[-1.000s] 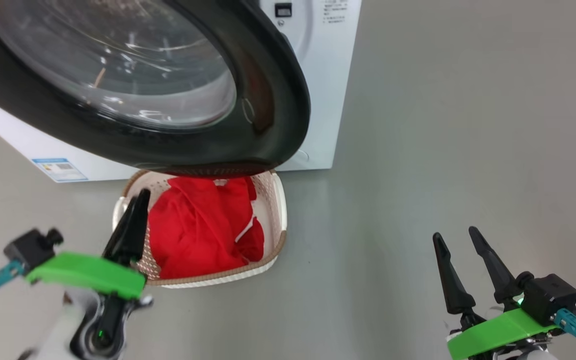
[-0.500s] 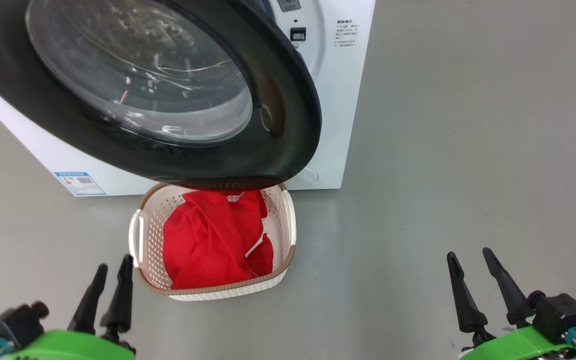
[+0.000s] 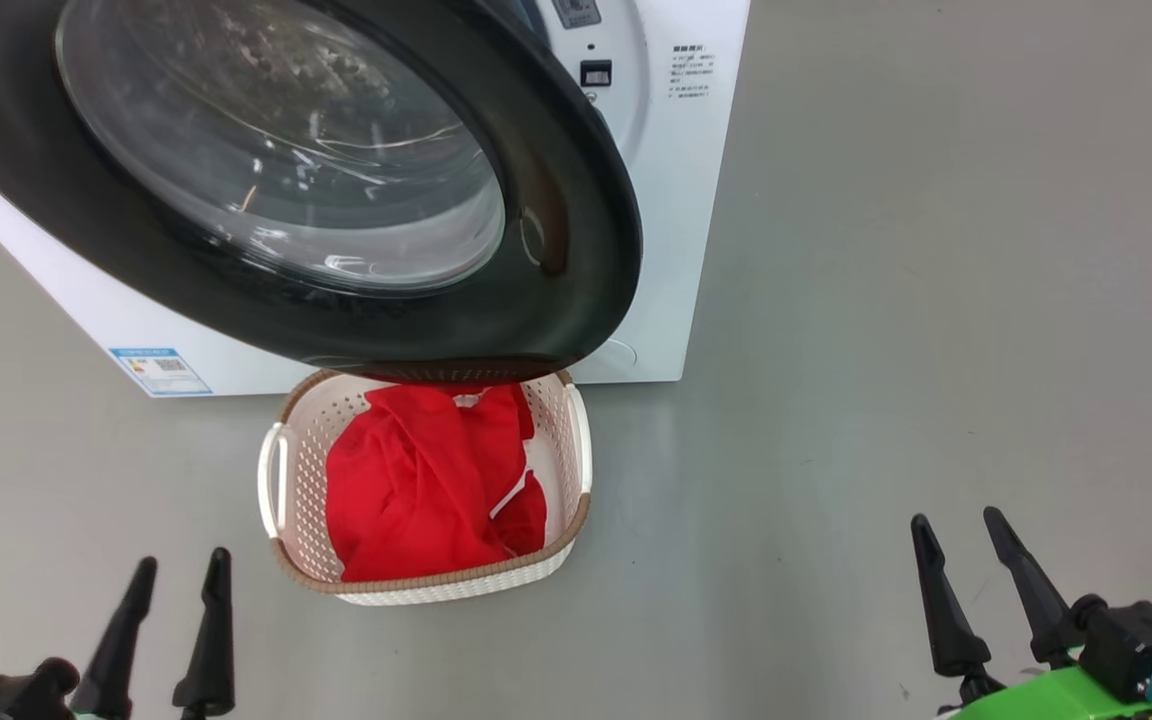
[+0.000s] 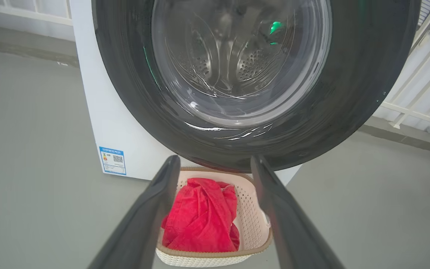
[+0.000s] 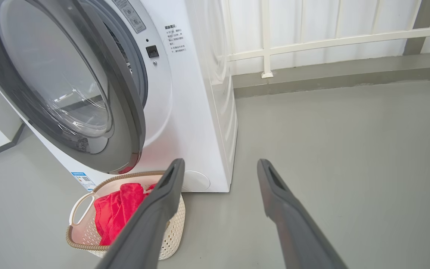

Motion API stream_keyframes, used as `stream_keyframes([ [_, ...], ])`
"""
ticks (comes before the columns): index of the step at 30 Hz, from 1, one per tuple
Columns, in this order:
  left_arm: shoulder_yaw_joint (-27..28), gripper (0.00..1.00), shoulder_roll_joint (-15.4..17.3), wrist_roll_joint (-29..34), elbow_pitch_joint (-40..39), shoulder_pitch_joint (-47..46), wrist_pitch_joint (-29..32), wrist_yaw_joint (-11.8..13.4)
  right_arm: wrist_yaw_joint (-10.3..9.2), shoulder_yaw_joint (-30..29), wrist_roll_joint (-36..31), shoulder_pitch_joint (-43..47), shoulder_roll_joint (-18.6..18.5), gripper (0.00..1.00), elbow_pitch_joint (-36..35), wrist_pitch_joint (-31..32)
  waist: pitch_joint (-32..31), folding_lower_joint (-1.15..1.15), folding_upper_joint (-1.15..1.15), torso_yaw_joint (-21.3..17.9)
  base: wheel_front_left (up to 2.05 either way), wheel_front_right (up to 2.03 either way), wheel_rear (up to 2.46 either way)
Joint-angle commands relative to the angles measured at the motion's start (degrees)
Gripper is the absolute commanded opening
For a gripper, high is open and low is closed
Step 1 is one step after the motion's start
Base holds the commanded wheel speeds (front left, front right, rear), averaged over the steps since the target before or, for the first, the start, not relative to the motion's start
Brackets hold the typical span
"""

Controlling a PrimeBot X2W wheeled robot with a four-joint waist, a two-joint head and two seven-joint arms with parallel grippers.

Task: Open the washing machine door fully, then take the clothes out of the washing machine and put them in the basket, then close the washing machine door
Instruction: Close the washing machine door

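Both sets of jaws gape empty: left gripper [image 3: 183, 557], now dropped to lower left, and right gripper [image 3: 955, 515]. Mid-frame, clothes [image 3: 416, 490] fill the basket [image 3: 436, 582] under the open washing machine door [image 3: 576, 250]; right wrist view adds a railing [image 5: 330, 39].

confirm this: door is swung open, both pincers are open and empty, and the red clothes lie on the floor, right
Wrong on the clothes: the head view shows them in the basket, not on the floor. The door is open; left pincer and right pincer are open and empty.
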Motion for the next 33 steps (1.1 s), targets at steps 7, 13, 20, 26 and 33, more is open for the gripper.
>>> stream_keyframes([
  [7, 6.02, 1.00, -1.94, 12.08, -5.13, 2.23, -0.70, -0.31, 0.19, 0.49, -0.15, 0.79, -0.53, 1.00, -1.56, -0.37, -0.57, 0.00, 0.00, 0.12, 0.00, 0.00, 0.00],
  [13, 6.57, 1.00, -3.31, 17.53, -6.65, 3.41, -0.70, -0.31, 0.19, 0.37, -0.07, 0.79, -0.53, 1.00, -1.71, -0.37, -0.71, 0.00, 0.00, 0.09, 0.00, 0.00, 0.00],
  [20, 6.59, 1.00, -4.10, 17.98, -6.14, 3.33, -0.70, -0.31, 0.19, 0.36, -0.11, 0.72, -0.53, 1.00, -1.59, -0.37, -0.73, 0.00, 0.00, 0.21, 0.00, 0.00, 0.00],
  [26, 6.56, 1.00, -4.38, 18.16, -6.42, 2.98, -0.70, -0.31, 0.19, 0.39, -0.25, 0.78, -0.53, 1.00, -1.61, -0.37, -0.82, 0.00, 0.00, 0.77, 0.00, 0.00, 0.00],
  [33, 6.12, 1.00, -4.77, 18.00, -6.48, 2.52, -0.70, -0.31, 0.19, 1.53, -0.20, 0.31, -0.53, 0.58, -1.67, -0.37, -0.78, 0.00, 0.00, 2.04, 0.00, 0.00, 0.00],
])
